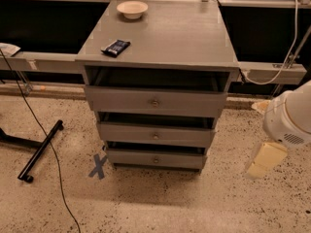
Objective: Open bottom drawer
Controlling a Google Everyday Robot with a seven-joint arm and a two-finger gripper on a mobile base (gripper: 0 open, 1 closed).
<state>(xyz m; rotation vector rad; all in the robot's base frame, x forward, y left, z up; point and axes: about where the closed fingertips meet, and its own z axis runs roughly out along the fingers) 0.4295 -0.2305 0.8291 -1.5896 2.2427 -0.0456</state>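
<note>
The grey cabinet [160, 33] has three drawers, one above the other. The bottom drawer [131, 158] is the lowest, with a shallow front and a small round knob [155, 160] at its centre; a dark gap shows above its front. The middle drawer [126, 134] and the top drawer [121, 101] have like knobs. My gripper [263, 161], a cream part below the white arm housing [290, 120], hangs at the right, level with the bottom drawer and well clear of the cabinet's right side.
A white bowl [132, 8] and a dark flat packet [115, 47] lie on the cabinet top. A black stand leg [41, 149] and a cable [53, 159] lie on the floor at the left. A blue tape cross [98, 166] marks the floor by the cabinet's left corner.
</note>
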